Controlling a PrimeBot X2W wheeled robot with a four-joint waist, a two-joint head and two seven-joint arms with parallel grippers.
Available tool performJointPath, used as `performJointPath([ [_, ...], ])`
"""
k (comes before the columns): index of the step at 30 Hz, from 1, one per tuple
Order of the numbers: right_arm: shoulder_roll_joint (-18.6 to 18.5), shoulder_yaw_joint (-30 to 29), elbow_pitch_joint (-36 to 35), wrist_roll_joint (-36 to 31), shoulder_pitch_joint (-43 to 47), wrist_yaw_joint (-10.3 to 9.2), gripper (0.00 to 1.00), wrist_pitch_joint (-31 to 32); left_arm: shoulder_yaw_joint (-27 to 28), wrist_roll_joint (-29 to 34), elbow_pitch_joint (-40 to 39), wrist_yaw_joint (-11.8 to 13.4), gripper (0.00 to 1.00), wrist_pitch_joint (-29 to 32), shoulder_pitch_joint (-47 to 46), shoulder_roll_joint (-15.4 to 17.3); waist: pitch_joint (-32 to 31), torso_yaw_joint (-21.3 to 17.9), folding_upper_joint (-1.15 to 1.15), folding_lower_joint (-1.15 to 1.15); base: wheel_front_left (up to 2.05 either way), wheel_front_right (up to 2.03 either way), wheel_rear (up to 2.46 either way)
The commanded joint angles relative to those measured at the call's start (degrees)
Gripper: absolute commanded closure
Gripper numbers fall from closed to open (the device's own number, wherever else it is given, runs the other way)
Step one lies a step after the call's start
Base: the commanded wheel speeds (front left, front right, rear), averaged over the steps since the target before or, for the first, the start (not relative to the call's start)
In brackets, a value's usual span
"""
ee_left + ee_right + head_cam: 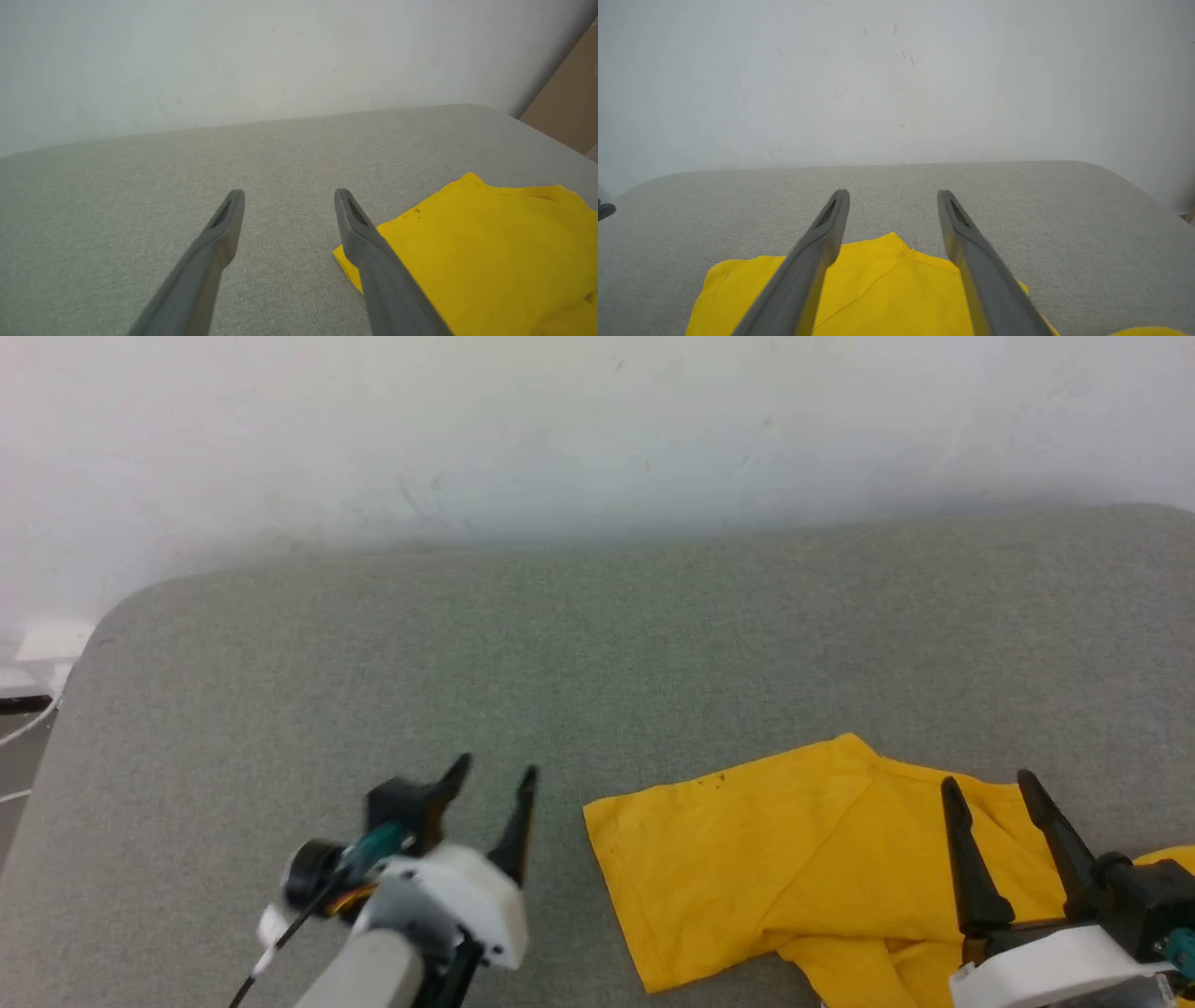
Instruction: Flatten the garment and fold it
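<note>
The yellow T-shirt (747, 859) lies rumpled and doubled over at the near right of the worktop (560, 644). The right hand (990, 784) hovers above it, the left hand (497, 770) just beside its edge, both spread wide and empty. A pinch here may catch two layers together, dragging the bunch rather than spreading it flat

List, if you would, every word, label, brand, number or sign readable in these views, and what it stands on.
None: no text is readable. The garment shows plain yellow cloth with dark specks; the grey surface, the white wall, the left gripper and the right gripper carry no legible marks.
</note>
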Motion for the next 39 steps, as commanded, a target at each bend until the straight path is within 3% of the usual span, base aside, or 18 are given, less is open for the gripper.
performJointPath([
  [1,0.0,0.2,-0.6,0.3,0.3,0.3,0.0,0.1,-0.4,0.3,0.5,-0.6,0.0,0.5,-1.5,-0.4,0.5,0.0,0.0,0.0,0.0,0.0,0.0],
  [10,0.0,3.5,-3.9,0.3,-0.9,0.3,0.0,1.5,-9.9,0.5,19.4,-11.7,0.0,16.4,-16.1,-5.4,3.7,-3.0,0.0,0.0,0.0,0.0,0.0],
  [20,0.0,3.7,-2.6,2.5,-2.0,0.3,0.0,1.0,-17.8,0.9,36.6,-16.1,0.0,34.4,-23.8,-8.3,6.4,-6.3,0.0,0.0,0.0,0.0,0.0],
  [21,0.0,3.7,-2.5,2.6,-2.0,0.3,0.0,0.9,-18.8,0.6,37.6,-16.4,0.24,36.6,-24.0,-8.7,6.5,-6.5,0.0,0.0,0.0,0.0,0.0],
  [22,0.0,3.7,-2.3,2.7,-2.0,0.3,0.0,0.9,-19.7,0.2,38.3,-16.6,0.71,38.4,-24.1,-9.0,6.5,-6.6,0.0,0.0,0.0,0.0,0.0],
  [23,0.0,3.7,-2.1,2.8,-2.0,0.3,0.0,0.8,-20.7,0.0,38.7,-16.7,0.94,39.5,-24.2,-9.3,6.6,-6.7,0.0,0.0,0.0,0.0,0.0],
  [24,0.0,3.7,-2.0,3.0,-2.0,0.3,0.0,0.8,-21.4,-0.3,38.7,-16.8,1.0,39.9,-24.4,-9.4,6.6,-6.7,0.0,0.0,0.0,0.0,0.0],
  [30,0.0,2.7,-1.2,3.8,-1.5,0.3,0.0,0.8,-18.6,-3.4,36.5,-16.3,1.0,31.4,-24.6,-7.6,5.3,-5.7,0.0,0.0,0.0,0.0,0.0],
  [35,0.0,1.2,-1.0,4.1,-0.3,0.3,0.0,1.3,-12.2,-6.3,31.1,-11.8,1.0,22.7,-22.1,-2.8,3.6,-2.9,0.0,0.0,0.0,0.0,0.0],
  [39,0.0,0.5,-1.2,4.3,0.7,0.3,0.0,1.7,-7.8,-8.5,24.1,-7.4,1.0,19.5,-16.6,2.5,2.2,-0.4,0.0,0.0,0.0,0.0,0.0],
])
